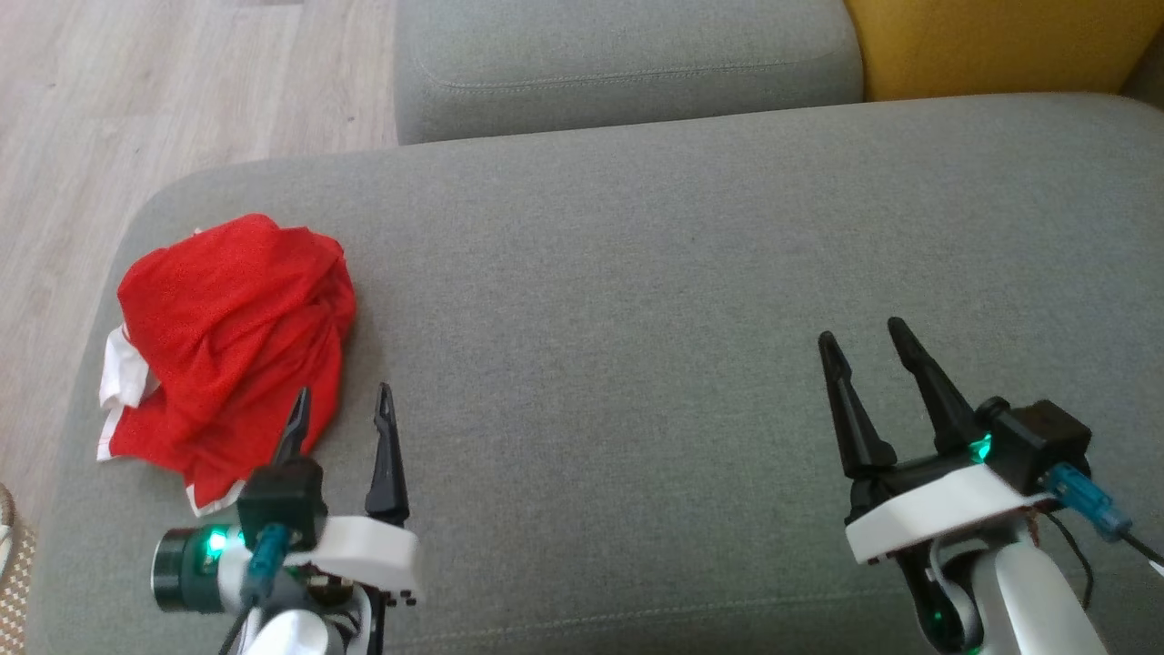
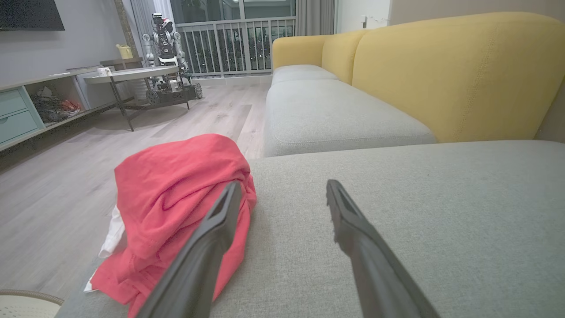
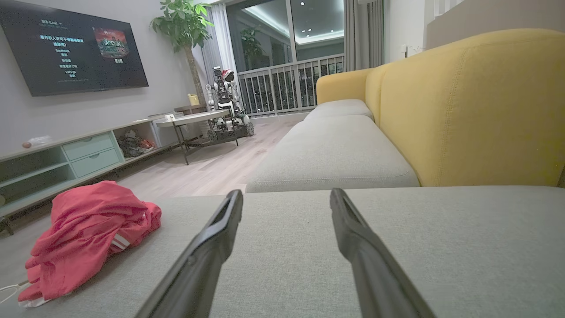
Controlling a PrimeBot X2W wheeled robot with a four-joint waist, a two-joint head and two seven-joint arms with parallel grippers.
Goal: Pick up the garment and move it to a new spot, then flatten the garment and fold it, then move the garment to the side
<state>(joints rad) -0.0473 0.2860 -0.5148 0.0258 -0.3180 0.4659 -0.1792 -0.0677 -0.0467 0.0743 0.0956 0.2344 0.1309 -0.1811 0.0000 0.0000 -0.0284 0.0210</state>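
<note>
The garment (image 1: 232, 346) is a crumpled red heap with white trim, lying near the left end of the grey cushion (image 1: 637, 300). My left gripper (image 1: 344, 400) stands open just right of and in front of the heap, with nothing between its fingers. In the left wrist view the garment (image 2: 176, 212) lies beside and partly behind the left finger, and the left gripper (image 2: 282, 190) is open. My right gripper (image 1: 859, 329) is open over bare cushion at the right, far from the garment. From the right wrist view the garment (image 3: 88, 234) sits at the far left; the right gripper (image 3: 286, 196) is open.
A second grey seat cushion (image 1: 627, 64) lies beyond, with the yellow backrest (image 1: 1000, 45) at the upper right. Wooden floor (image 1: 136, 100) runs past the cushion's left edge. Across the room stand a round table (image 3: 194, 119) and another robot (image 3: 225, 106).
</note>
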